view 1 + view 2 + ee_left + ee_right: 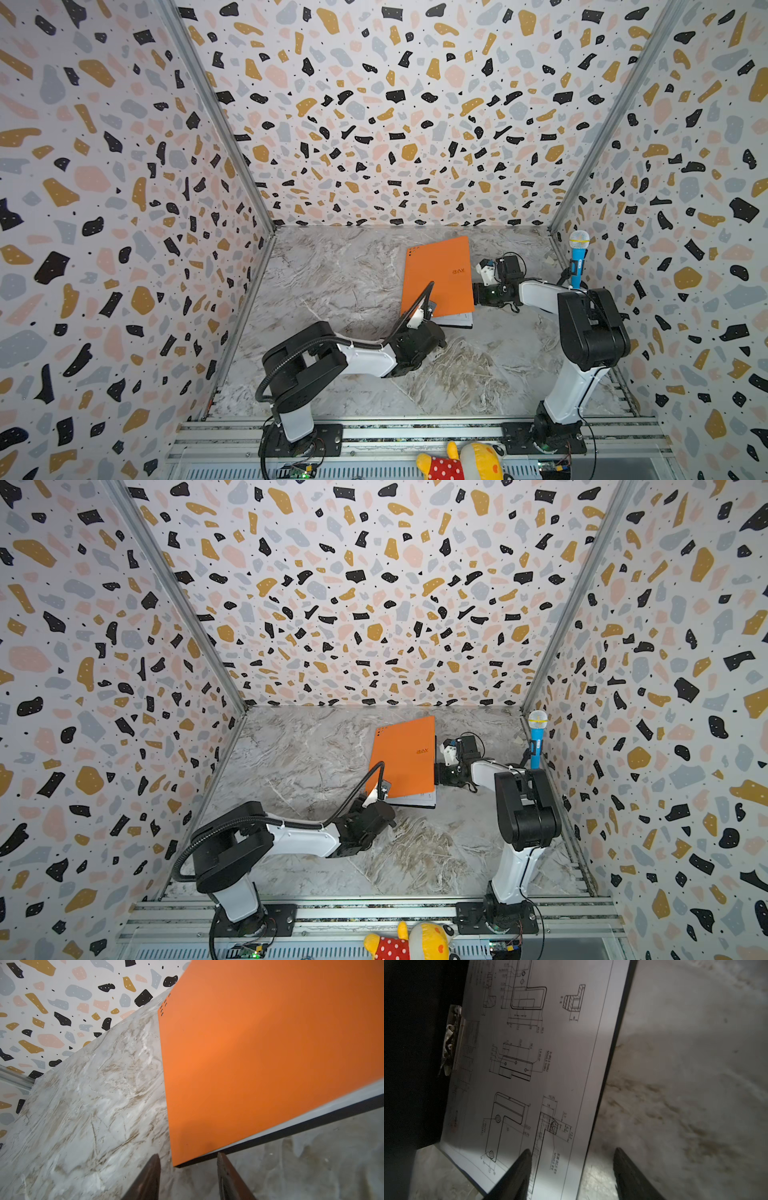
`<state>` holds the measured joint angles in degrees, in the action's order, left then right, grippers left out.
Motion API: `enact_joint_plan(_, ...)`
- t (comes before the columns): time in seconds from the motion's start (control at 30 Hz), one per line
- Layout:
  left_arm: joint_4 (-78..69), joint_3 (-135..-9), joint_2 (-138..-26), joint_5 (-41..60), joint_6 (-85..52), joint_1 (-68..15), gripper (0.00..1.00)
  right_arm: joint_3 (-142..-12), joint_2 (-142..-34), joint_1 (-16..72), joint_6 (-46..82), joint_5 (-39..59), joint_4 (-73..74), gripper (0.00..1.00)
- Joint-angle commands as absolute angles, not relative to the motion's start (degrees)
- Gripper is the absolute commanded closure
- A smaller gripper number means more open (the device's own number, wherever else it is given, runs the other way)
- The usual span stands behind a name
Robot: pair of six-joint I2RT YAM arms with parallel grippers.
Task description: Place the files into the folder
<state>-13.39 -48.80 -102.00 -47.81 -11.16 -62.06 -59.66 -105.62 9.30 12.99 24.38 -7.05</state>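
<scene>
Your left pincer (188, 1154), jaws apart, sits at the near corner of the thin, matte orange folder (440, 274) lying on the veined marble bench (332, 270). Your right pincer (572, 1149), likewise spread, straddles its black side edge. Inside, the files (529, 1076), a white line-drawing sheet uppermost, lie beside the metal clip (452, 1041). Bare bench opens leftward.

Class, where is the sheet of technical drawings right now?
The drawing sheet lies inside the orange folder, beside its metal clip in the right wrist view; in both top views the folder sits right of centre.
</scene>
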Motion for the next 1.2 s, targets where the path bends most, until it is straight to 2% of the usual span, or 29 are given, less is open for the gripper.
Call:
enact_joint_plan(0.0,-7.5,-51.9,-103.4,-56.1,-10.3,-64.6,0.43,-58.0,-106.0,8.6,13.6,21.5,-14.4,0.35)
enact_joint_plan(0.17,-3.9,-52.8,-99.1,-55.6,-15.0,-66.4,0.24,-57.0,-102.7,5.4,13.4,21.7,-14.3,0.33)
enact_joint_plan(0.3,-4.4,-50.2,-90.4,-54.5,-19.3,-66.4,0.03,-55.8,-98.5,4.0,13.0,20.2,-13.3,0.30)
enact_joint_plan(0.33,-4.5,-49.4,-88.2,-54.6,-19.9,-66.3,0.00,-55.1,-96.9,3.8,12.9,19.8,-12.6,0.29)
enact_joint_plan(0.47,-4.5,-46.2,-78.9,-53.5,-22.5,-63.5,0.01,-50.9,-90.0,3.6,13.3,15.0,-8.0,0.26)
enact_joint_plan(0.67,-6.5,-36.2,-65.7,-40.6,-28.2,-45.7,0.00,-38.6,-76.2,3.6,11.3,7.4,6.4,0.21)
enact_joint_plan(0.87,-9.4,-28.4,-55.6,-43.8,-26.8,-35.3,0.01,-23.7,-65.9,3.7,7.0,-0.7,29.4,0.17)
enact_joint_plan(1.0,-10.8,-25.4,-52.0,-48.0,-24.0,-31.5,0.00,-12.9,-65.3,3.7,2.7,-5.2,49.4,0.15)
enact_joint_plan(1.1,-14.0,-22.7,-51.0,-50.4,-21.6,-28.9,0.01,-7.4,-69.6,3.6,1.5,-7.3,63.4,0.14)
enact_joint_plan(1.17,-18.1,-21.3,-51.1,-52.4,-20.5,-26.8,0.01,-8.4,-72.1,3.7,1.7,-8.2,64.5,0.14)
